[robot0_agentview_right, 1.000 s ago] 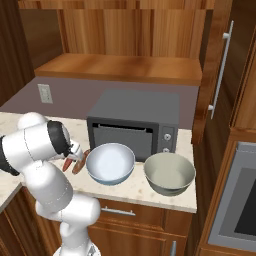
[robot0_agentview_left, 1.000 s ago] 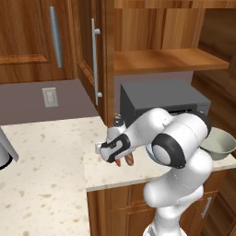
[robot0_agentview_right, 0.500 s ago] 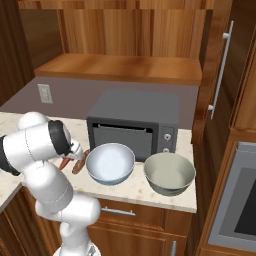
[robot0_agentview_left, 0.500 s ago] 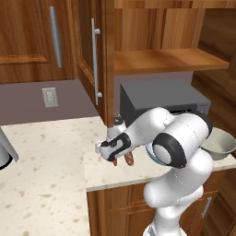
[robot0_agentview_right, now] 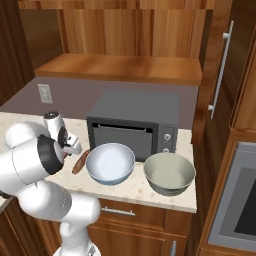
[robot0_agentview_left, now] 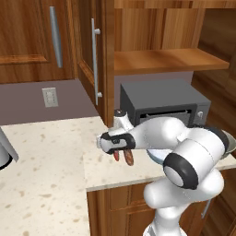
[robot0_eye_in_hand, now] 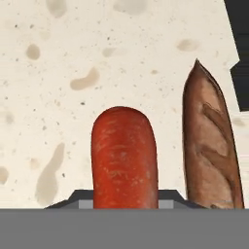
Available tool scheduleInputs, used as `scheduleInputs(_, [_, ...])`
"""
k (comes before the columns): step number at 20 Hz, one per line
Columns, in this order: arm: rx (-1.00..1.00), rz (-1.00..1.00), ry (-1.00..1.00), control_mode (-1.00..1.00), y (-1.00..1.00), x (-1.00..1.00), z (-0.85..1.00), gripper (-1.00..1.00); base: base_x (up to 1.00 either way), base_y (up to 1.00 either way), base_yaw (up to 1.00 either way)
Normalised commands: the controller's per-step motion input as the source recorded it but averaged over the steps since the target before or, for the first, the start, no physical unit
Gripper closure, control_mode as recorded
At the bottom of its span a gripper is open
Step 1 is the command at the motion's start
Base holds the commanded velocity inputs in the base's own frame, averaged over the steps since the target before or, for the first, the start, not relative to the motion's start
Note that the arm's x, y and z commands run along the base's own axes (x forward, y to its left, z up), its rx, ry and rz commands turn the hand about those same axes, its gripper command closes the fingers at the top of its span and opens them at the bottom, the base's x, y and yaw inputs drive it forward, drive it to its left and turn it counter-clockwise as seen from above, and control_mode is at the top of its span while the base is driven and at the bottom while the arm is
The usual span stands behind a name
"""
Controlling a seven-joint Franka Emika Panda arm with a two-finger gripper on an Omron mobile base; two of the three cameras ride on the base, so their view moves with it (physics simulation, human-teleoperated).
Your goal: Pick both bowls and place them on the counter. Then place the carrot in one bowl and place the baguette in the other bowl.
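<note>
The orange-red carrot (robot0_eye_in_hand: pixel 124 155) is just above the speckled counter (robot0_eye_in_hand: pixel 97 48), its near end between my fingertips. My gripper (robot0_eye_in_hand: pixel 124 197) is shut on it. The brown baguette (robot0_eye_in_hand: pixel 211 146) lies alongside it, just apart. From the left base, my gripper (robot0_agentview_left: pixel 117 151) points down at the carrot (robot0_agentview_left: pixel 116 156), with the baguette (robot0_agentview_left: pixel 129 157) beside it. Both bowls stand on the counter (robot0_agentview_right: pixel 135 189) in front of the microwave. The white-and-blue bowl (robot0_agentview_right: pixel 110 162) sits next to the baguette (robot0_agentview_right: pixel 80 161). The grey-green bowl (robot0_agentview_right: pixel 169 172) is to its right.
A dark microwave (robot0_agentview_right: pixel 135 117) stands behind the bowls against the wall. Above the counter's corner an open cabinet door (robot0_agentview_left: pixel 94 60) juts out. The counter edge (robot0_agentview_left: pixel 115 184) runs close in front of the carrot. More worktop (robot0_agentview_left: pixel 41 161) stretches away to the left.
The jaws have closed in onto the carrot. The arm has moved; the bowls and the baguette have stayed where they were.
</note>
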Motion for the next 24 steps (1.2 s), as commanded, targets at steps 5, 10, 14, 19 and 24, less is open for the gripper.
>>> scheduleInputs(5, [0.0, 0.0, 0.12, -1.0, -0.17, -0.25, 0.56, 1.0, 0.0, 0.0, 0.0])
scheduleInputs(10, [0.0, 0.0, 0.15, -1.0, -0.2, -0.24, 0.53, 1.0, 0.0, 0.0, 0.0])
scheduleInputs(14, [0.0, 0.0, 0.1, -1.0, -0.25, -0.26, 0.47, 1.0, 0.0, 0.0, 0.0])
scheduleInputs(19, [0.0, 0.0, 0.02, -1.0, -0.32, -0.27, 0.4, 1.0, 0.0, 0.0, 0.0])
scheduleInputs(24, [0.0, 0.0, 0.04, -1.0, -0.41, -0.25, 0.3, 1.0, 0.0, 0.0, 0.0])
